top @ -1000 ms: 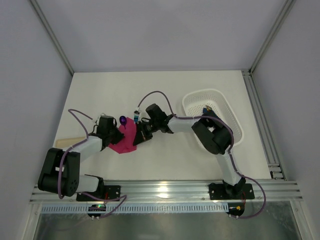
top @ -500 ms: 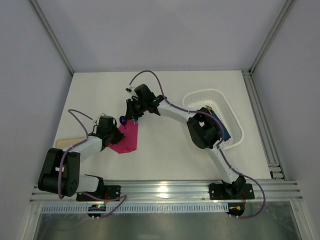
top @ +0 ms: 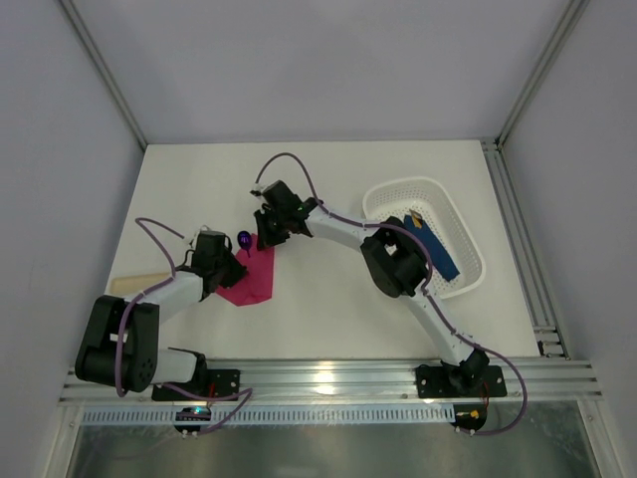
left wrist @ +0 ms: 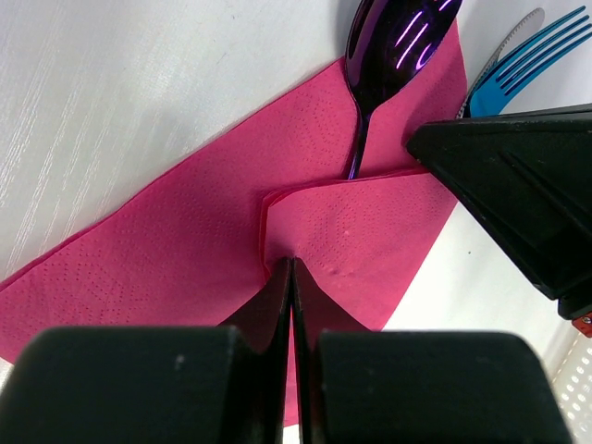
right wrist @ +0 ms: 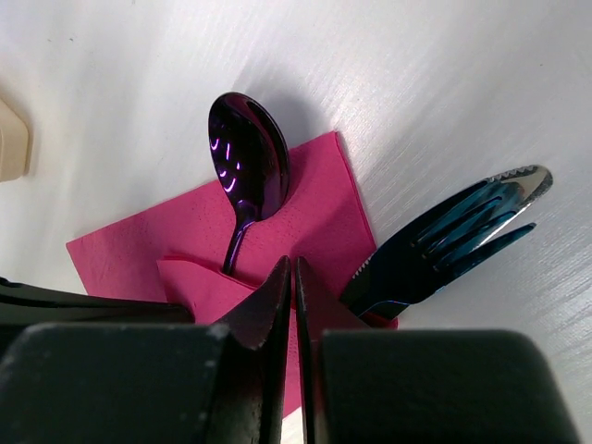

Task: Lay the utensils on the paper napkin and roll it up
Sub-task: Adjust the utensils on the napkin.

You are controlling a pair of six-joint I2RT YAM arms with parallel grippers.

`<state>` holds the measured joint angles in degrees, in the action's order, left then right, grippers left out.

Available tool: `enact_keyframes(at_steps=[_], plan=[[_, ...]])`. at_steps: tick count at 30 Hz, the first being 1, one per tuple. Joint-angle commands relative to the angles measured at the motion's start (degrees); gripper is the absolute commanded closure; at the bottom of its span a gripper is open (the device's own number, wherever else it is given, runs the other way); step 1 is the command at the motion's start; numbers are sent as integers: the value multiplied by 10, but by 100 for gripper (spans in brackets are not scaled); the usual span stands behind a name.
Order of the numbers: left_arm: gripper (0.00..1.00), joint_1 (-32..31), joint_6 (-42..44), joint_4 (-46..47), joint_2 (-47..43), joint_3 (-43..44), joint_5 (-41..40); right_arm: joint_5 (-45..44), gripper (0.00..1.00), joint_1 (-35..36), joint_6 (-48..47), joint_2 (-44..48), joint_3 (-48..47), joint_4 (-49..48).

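The right gripper (right wrist: 290, 277) sits at 6 o'clock, fingers pressed together over a folded flap of the paper napkin (right wrist: 314, 208). The spoon (right wrist: 246, 157) points to 11 o'clock, its handle slipping under the flap. The fork (right wrist: 486, 242) and knife (right wrist: 513, 183) jut toward 3 o'clock over the white table (right wrist: 416, 74).

Spoon (right wrist: 248, 162), fork (right wrist: 435, 250) and knife (right wrist: 523, 178): glossy, mirror-smooth metal; paper napkin (left wrist: 166, 250): matt, finely dimpled; tabletop (left wrist: 111, 92): faintly grained, satin.

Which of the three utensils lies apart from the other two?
The spoon: its bowl pokes alone past one edge of the napkin; fork and knife overlap, poking past the adjacent edge.
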<state>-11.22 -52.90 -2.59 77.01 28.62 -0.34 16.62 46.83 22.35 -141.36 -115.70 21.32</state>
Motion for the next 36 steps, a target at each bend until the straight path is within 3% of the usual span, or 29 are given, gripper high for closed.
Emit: enact_keyframes(at_steps=[1,6,13,20,36], plan=[[100,4,21,-35,2,-19,-13,-24,92,2,-20,39,-6,-17],[100,4,27,-37,2,-16,-12,-110,93,-1,-16,77,34,-41],[100,4,28,-36,9,-15,-12,-97,93,-41,-3,129,106,-105],[100,4,29,-34,8,-15,-6,-89,93,-70,-13,108,77,-66],[100,3,29,-36,6,-13,-4,-77,94,-64,1,43,41,-52]])
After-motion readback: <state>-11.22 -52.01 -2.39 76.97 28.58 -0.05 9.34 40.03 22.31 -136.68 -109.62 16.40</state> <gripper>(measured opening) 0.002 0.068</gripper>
